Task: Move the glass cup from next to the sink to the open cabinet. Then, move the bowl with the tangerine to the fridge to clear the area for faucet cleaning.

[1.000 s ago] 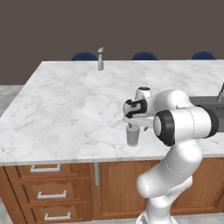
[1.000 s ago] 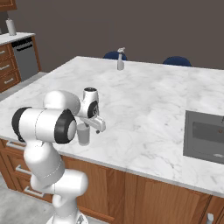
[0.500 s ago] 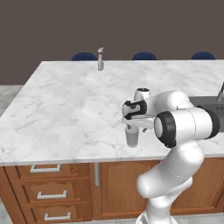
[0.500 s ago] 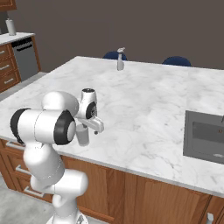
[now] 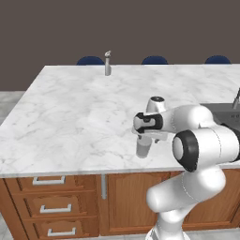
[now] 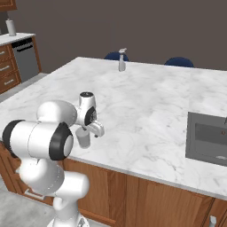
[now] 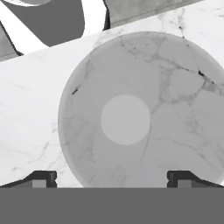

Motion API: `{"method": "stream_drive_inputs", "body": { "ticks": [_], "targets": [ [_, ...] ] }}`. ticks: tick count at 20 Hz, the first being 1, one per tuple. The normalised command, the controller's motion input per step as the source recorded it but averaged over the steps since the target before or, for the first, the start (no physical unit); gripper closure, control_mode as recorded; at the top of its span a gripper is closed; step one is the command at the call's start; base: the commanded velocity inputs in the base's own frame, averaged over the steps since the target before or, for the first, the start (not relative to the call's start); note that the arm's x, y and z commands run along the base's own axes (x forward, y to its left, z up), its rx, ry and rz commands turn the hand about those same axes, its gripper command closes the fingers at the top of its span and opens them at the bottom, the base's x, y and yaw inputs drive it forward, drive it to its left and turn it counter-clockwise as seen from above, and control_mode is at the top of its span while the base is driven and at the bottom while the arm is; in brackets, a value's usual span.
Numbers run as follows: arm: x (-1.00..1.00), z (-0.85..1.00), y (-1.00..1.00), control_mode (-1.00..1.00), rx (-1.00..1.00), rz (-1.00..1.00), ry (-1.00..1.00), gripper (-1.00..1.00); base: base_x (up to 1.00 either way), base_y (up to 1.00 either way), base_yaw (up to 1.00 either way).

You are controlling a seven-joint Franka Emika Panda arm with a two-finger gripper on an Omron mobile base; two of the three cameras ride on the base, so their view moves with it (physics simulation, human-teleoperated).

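Note:
The glass cup (image 5: 143, 148) (image 6: 83, 138) stands tilted on the white marble counter (image 5: 75, 117), close to its front edge. My gripper (image 5: 145, 138) (image 6: 88, 131) points straight down over it. The hand view looks into the cup (image 7: 131, 118) from above. My gripper (image 7: 113, 180) is open, with one fingertip (image 7: 41, 178) on each side of the rim and touching it. The sink (image 6: 207, 139) (image 5: 220, 111) lies well to the right. The bowl with the tangerine, the open cabinet and the fridge are out of view.
A slim grey pump dispenser (image 5: 108, 64) (image 6: 122, 60) stands at the counter's far edge, with blue chair backs (image 5: 90, 60) behind it. Wooden drawer fronts (image 5: 49, 180) run under the counter. A dishwasher (image 6: 26, 57) sits at the far left.
The hand has sunk a little over the cup. The cup has tipped to a lean and the jaws have stayed wide.

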Motion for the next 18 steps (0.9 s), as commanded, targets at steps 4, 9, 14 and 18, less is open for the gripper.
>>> {"method": "stream_drive_inputs", "body": {
  "ticks": [4,9,14,18],
  "targets": [
    [0.00,-0.06,0.00,-1.00,0.00,0.00,0.00,-1.00,0.00,0.00,0.00],
    [0.00,-0.22,0.00,-1.00,0.00,0.00,0.00,-1.00,0.00,0.00,0.00],
    [-0.17,0.17,0.00,-1.00,0.00,0.00,-0.13,-1.00,0.00,0.00,0.00],
    [0.00,-0.06,0.00,-1.00,0.00,0.00,0.00,-1.00,0.00,0.00,0.00]
  ]
}}
